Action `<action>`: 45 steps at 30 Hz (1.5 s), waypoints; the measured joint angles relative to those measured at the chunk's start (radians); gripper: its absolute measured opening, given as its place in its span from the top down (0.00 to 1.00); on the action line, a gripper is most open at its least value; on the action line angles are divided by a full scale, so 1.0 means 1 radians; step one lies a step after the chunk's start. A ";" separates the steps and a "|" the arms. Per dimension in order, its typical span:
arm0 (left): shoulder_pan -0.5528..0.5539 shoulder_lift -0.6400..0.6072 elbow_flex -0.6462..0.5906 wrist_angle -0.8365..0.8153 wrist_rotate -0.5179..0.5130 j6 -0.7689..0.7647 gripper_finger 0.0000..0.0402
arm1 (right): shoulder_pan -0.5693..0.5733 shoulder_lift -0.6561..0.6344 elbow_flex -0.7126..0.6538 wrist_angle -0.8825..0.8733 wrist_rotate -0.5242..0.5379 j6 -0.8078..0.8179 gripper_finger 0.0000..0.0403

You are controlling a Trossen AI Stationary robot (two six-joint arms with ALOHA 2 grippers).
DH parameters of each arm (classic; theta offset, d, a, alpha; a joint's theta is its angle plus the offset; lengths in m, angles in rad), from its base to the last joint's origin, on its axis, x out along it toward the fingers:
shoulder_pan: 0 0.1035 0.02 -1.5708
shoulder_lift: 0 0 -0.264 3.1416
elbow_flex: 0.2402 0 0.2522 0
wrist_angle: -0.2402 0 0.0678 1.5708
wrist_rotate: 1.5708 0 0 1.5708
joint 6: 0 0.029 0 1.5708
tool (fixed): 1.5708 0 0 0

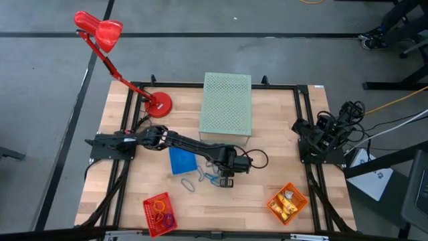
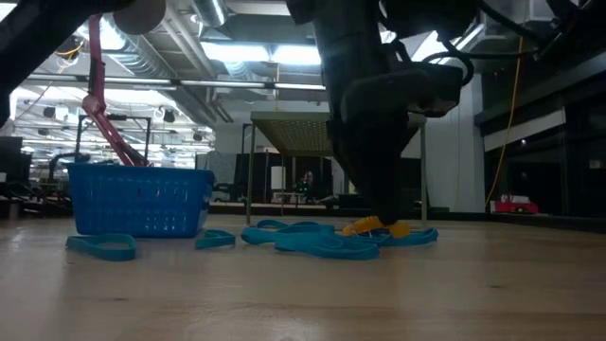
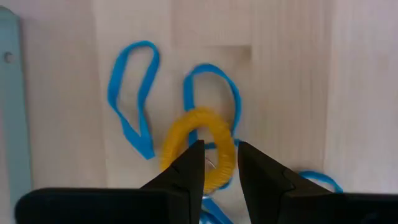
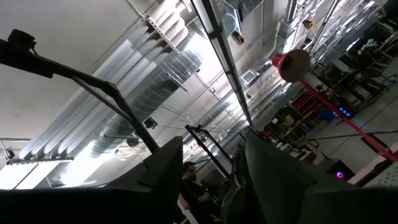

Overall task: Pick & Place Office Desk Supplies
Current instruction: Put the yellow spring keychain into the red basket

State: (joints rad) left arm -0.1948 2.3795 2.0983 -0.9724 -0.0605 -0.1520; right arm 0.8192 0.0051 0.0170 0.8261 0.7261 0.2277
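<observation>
The yellow-orange loop (image 3: pixel 199 149) lies on the tabletop (image 1: pixel 267 171) among the blue loops (image 3: pixel 132 93), just beside the blue mesh basket (image 1: pixel 181 161) on the side away from the red desk lamp (image 1: pixel 100 33), and my left gripper (image 3: pixel 216 163) stands over it with its fingers narrowly parted astride the loop's band, one tip inside the ring and one outside, not yet clamped on it. My right gripper (image 4: pixel 211 168) is folded back well apart from that basket, over the tabletop's right-side edge and pointing up at the ceiling, fingers parted and holding nothing. Outward from the basket, the pale green perforated box (image 1: pixel 227 104) stands near it, while the red mesh basket (image 1: pixel 159 214) and orange mesh basket (image 1: pixel 287 203) sit farther off along the tabletop's front edge.
</observation>
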 joint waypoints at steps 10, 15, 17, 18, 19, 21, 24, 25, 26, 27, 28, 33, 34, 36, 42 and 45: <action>0.000 0.000 0.001 0.004 0.022 -0.001 0.77 | 0.000 0.000 0.000 -0.008 0.000 -0.001 0.56; 0.000 0.006 0.001 0.008 0.035 -0.002 0.77 | 0.000 0.000 0.000 -0.019 0.000 -0.003 0.56; 0.000 0.011 0.000 0.005 0.035 -0.005 0.78 | 0.000 0.000 0.000 -0.024 0.000 -0.002 0.56; 0.000 0.013 0.000 0.005 0.035 -0.005 0.78 | 0.000 0.000 0.000 -0.026 0.000 -0.002 0.56; 0.000 0.017 0.000 0.011 0.035 -0.004 0.79 | 0.000 0.000 0.000 -0.027 0.000 -0.001 0.56; 0.000 0.023 0.001 0.020 0.039 -0.004 0.82 | 0.000 0.000 0.000 -0.028 0.000 -0.001 0.56; 0.000 0.026 0.000 0.014 0.053 -0.011 0.90 | 0.000 0.000 0.000 -0.028 0.000 0.000 0.56; 0.000 0.026 0.000 0.015 0.053 -0.018 0.93 | 0.000 0.000 0.000 -0.028 0.000 0.000 0.56; 0.000 0.026 0.001 0.016 0.054 -0.025 0.95 | 0.000 0.000 0.000 -0.028 0.000 0.000 0.56; 0.001 0.026 0.003 0.014 0.054 -0.028 0.97 | 0.000 0.000 0.000 -0.028 0.000 0.000 0.56; 0.002 0.026 0.011 0.005 0.056 -0.028 0.98 | 0.000 0.000 0.000 -0.029 0.000 0.000 0.56; 0.012 0.021 0.086 -0.007 0.057 -0.031 0.97 | 0.000 0.000 0.000 -0.031 0.000 -0.003 0.56; 0.014 0.021 0.106 -0.013 0.057 -0.033 0.97 | 0.000 0.000 0.000 -0.033 0.000 -0.003 0.56; 0.021 0.021 0.146 -0.030 0.058 -0.035 0.98 | 0.000 0.000 0.000 -0.035 0.000 -0.003 0.56; 0.036 0.006 0.253 -0.088 0.060 -0.038 0.99 | 0.000 0.000 0.000 -0.035 0.000 -0.003 0.56; 0.046 -0.039 0.241 -0.076 0.088 -0.083 0.99 | 0.000 0.000 0.000 -0.042 0.000 -0.003 0.56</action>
State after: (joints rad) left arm -0.1491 2.3404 2.3389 -1.0481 0.0280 -0.2346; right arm 0.8191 0.0049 0.0174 0.7844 0.7261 0.2243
